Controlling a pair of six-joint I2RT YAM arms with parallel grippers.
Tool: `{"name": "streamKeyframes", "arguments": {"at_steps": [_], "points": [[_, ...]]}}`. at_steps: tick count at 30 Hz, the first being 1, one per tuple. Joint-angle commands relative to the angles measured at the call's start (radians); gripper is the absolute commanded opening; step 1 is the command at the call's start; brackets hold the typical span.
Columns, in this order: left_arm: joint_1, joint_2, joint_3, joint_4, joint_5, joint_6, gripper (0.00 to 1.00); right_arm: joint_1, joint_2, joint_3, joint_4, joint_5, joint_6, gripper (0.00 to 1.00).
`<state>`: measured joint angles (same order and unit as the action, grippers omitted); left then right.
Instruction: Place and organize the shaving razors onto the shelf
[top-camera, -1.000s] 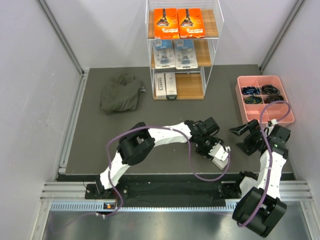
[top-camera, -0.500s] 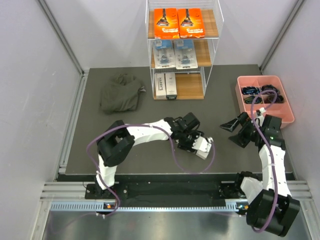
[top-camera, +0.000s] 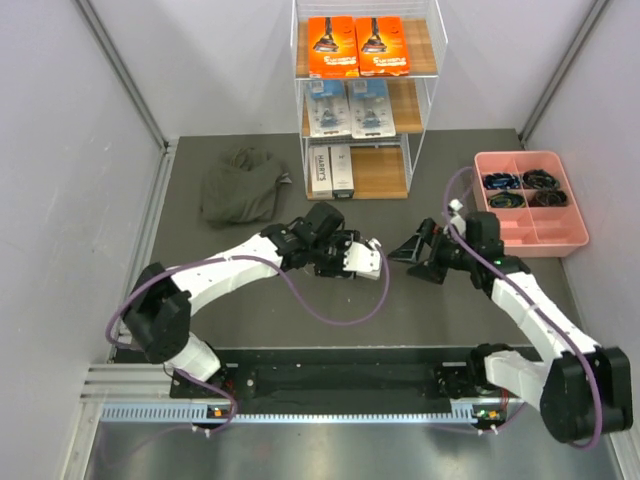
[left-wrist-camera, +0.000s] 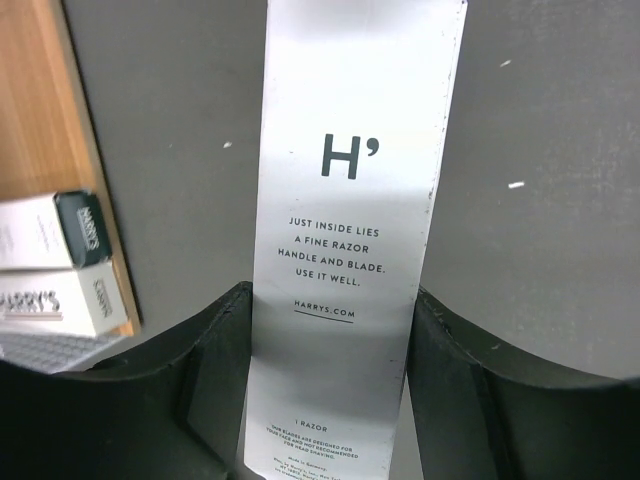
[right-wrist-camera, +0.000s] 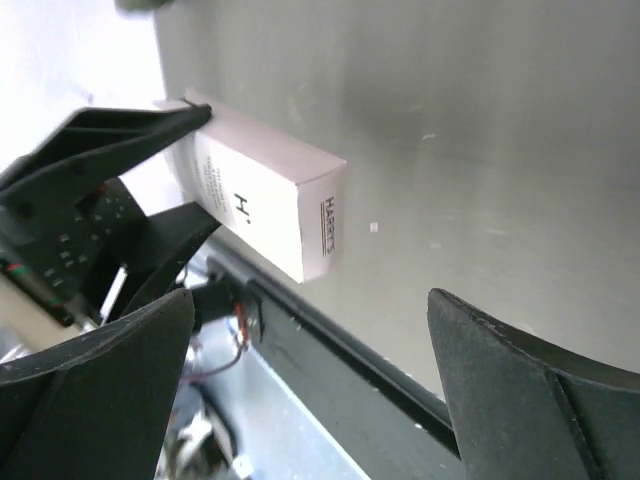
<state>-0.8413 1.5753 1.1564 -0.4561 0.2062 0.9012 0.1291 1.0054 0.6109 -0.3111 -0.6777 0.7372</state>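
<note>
Left tool (left-wrist-camera: 333, 372) was gripping the slim white box (top-camera: 372, 262), long axis running straight out from its grip, over mid-worktop (top-camera: 250, 290), the shelf (top-camera: 385, 172) lying at 12 o'clock, while the right tool (top-camera: 410, 252) gaped wide and empty at 3 o'clock.

The left arm reaches low in front of the shelf (top-camera: 385, 172), the left end effector (top-camera: 363, 259) clamping a slim white box (left-wrist-camera: 350, 150) between its 2 fingers. The right end effector (top-camera: 408, 250), also before the shelf, faces the box, jaws spread wide.
</note>
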Motion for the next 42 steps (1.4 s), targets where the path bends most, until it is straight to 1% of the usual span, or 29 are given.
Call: {"name": "streamKeyframes", "arguments": {"at_steps": [1, 3, 5, 8, 11, 17, 18, 19, 20, 22, 23, 25, 26, 28, 31, 32, 34, 35, 36, 38, 39, 40, 41, 42], "points": [[0.002, -0.106, -0.037, 0.008, -0.033, -0.025, 0.27, 0.128, 0.099, 0.033, 0.245, -0.014, 0.093, 0.99], [0.004, -0.127, -0.049, -0.004, -0.044, -0.031, 0.27, 0.196, 0.149, 0.039, 0.335, -0.011, 0.134, 0.99], [0.004, -0.159, -0.067, -0.013, -0.050, -0.036, 0.27, 0.259, 0.186, 0.071, 0.342, 0.016, 0.137, 0.99], [0.007, -0.202, -0.087, -0.010, -0.057, -0.045, 0.27, 0.317, 0.245, 0.082, 0.392, 0.041, 0.163, 0.99], [0.010, -0.238, -0.103, -0.009, -0.064, -0.047, 0.27, 0.345, 0.274, 0.064, 0.492, 0.043, 0.218, 0.96], [0.021, -0.261, -0.110, -0.010, -0.068, -0.048, 0.27, 0.365, 0.292, 0.032, 0.575, 0.032, 0.255, 0.81], [0.022, -0.262, -0.110, -0.010, -0.067, -0.048, 0.27, 0.365, 0.292, 0.024, 0.592, 0.029, 0.266, 0.76], [0.025, -0.265, -0.110, -0.009, -0.062, -0.050, 0.27, 0.365, 0.292, 0.009, 0.605, 0.027, 0.272, 0.74], [0.030, -0.264, -0.110, -0.009, -0.060, -0.051, 0.27, 0.365, 0.294, 0.004, 0.636, 0.023, 0.284, 0.67], [0.033, -0.265, -0.112, -0.006, -0.056, -0.051, 0.27, 0.365, 0.295, -0.013, 0.661, 0.014, 0.297, 0.63], [0.034, -0.265, -0.110, -0.006, -0.057, -0.050, 0.27, 0.365, 0.297, -0.016, 0.684, 0.009, 0.307, 0.57], [0.042, -0.261, -0.109, -0.004, -0.056, -0.050, 0.27, 0.365, 0.297, -0.026, 0.702, -0.002, 0.314, 0.54], [0.045, -0.259, -0.107, -0.003, -0.057, -0.050, 0.27, 0.365, 0.295, -0.030, 0.708, -0.006, 0.318, 0.50], [0.051, -0.255, -0.109, 0.000, -0.056, -0.051, 0.27, 0.365, 0.291, -0.037, 0.718, -0.010, 0.321, 0.47], [0.059, -0.245, -0.101, 0.000, -0.048, -0.051, 0.28, 0.365, 0.285, -0.046, 0.730, -0.010, 0.326, 0.38], [0.062, -0.242, -0.098, 0.000, -0.048, -0.053, 0.29, 0.363, 0.285, -0.049, 0.739, -0.010, 0.330, 0.32], [0.061, -0.238, -0.096, 0.000, -0.048, -0.058, 0.31, 0.363, 0.283, -0.056, 0.754, -0.011, 0.335, 0.27], [0.062, -0.236, -0.095, 0.002, -0.050, -0.058, 0.34, 0.365, 0.282, -0.059, 0.760, -0.011, 0.341, 0.23], [0.062, -0.233, -0.095, 0.004, -0.062, -0.064, 0.52, 0.363, 0.283, -0.060, 0.767, -0.011, 0.344, 0.22], [0.062, -0.228, -0.096, 0.010, -0.079, -0.071, 0.68, 0.365, 0.282, -0.065, 0.779, -0.011, 0.349, 0.19], [0.062, -0.228, -0.099, 0.020, -0.089, -0.077, 0.78, 0.365, 0.279, -0.065, 0.779, -0.010, 0.352, 0.18], [0.062, -0.230, -0.103, 0.028, -0.106, -0.079, 0.97, 0.365, 0.277, -0.066, 0.780, -0.008, 0.352, 0.17], [0.064, -0.230, -0.109, 0.034, -0.114, -0.081, 0.99, 0.365, 0.271, -0.068, 0.784, -0.006, 0.350, 0.16], [0.064, -0.238, -0.112, 0.049, -0.117, -0.079, 0.99, 0.365, 0.268, -0.069, 0.782, -0.002, 0.352, 0.16]]}}
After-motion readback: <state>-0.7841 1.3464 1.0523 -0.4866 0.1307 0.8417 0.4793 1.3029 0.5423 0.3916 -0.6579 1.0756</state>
